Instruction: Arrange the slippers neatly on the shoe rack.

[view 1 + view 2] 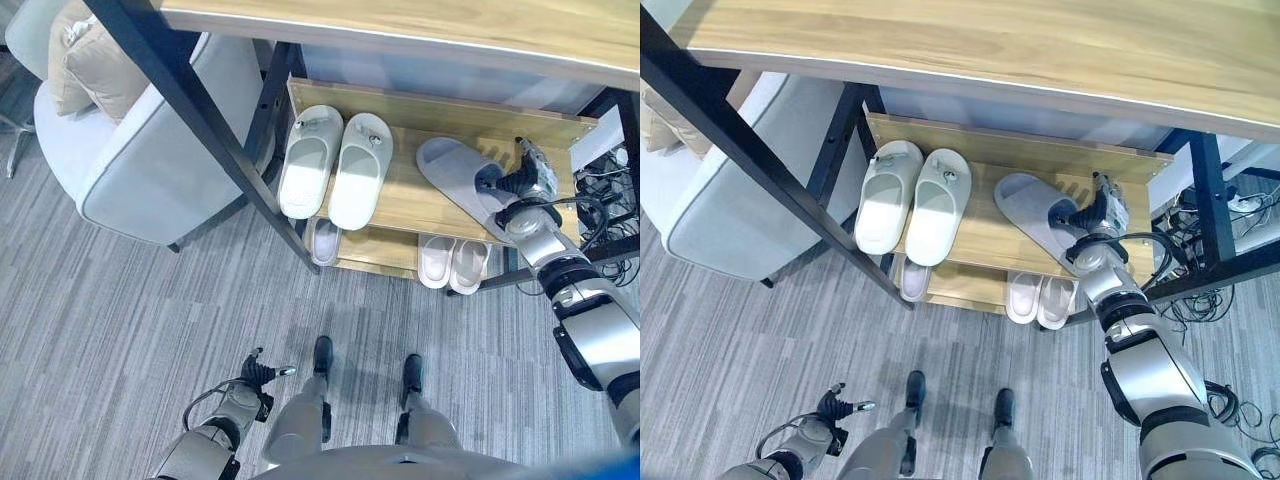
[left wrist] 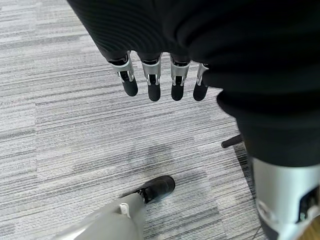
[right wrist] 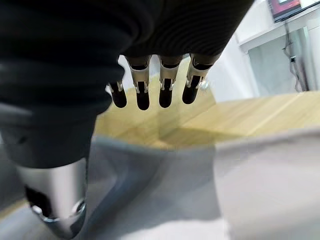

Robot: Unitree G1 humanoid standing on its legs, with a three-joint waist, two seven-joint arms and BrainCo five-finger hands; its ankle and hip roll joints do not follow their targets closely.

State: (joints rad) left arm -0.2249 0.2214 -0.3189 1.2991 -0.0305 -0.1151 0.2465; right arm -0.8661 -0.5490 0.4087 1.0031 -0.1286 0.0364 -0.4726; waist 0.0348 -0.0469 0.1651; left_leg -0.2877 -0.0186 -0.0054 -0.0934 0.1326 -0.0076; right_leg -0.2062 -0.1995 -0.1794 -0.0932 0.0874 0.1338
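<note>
Wooden two-shelf shoe rack (image 1: 400, 205) at upper centre holds a white slipper pair (image 1: 335, 165); right hand (image 1: 520, 185), fingers straight, touches the grey fabric slipper (image 1: 455, 175); left hand (image 1: 258, 372) relaxed.

We look down on a floor of grey carpet with fine stripes running roughly front to back, which covers the near and left part of the scene. At upper left stands a pale grey upholstered armchair (image 1: 150, 170) on dark legs, with a beige cushion (image 1: 95, 60) resting on its seat against the back. Above it all runs a light wooden surface with a pale edge (image 1: 1040, 50), carried on a black metal frame; one black diagonal bar (image 1: 200, 130) crosses in front of the armchair. At far right, behind the black frame legs, a tangle of black cables (image 1: 1230, 215) lies on the floor.
</note>
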